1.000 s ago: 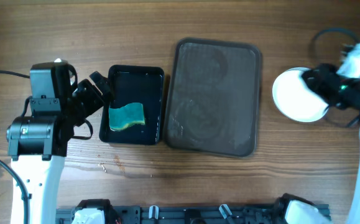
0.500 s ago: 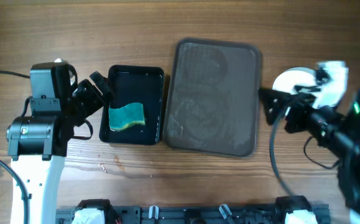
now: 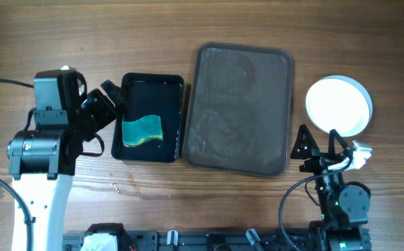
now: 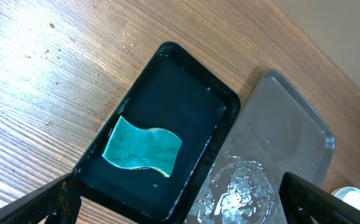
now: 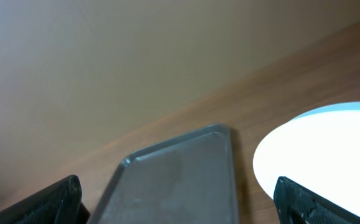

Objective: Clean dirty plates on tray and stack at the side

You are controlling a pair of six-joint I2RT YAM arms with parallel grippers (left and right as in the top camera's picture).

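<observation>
— Wooden tabletop under everything, right? So where are the plates?
— The plates lie on the wood just to the right of the tray, apart from its rim. From above I see one plain white disc. How many lie beneath it I cannot tell.
— And the tray itself?
— It is dark brown with wet streaks across its floor.
— Your tools?
— My right gripper hangs beside the tray's near right corner, on the near side of the plates. Its fingers are spread wide and hold nothing. My left gripper sits at the far left corner of the black tray, jaws parted too and empty. A teal sponge lies inside that black tray.
</observation>
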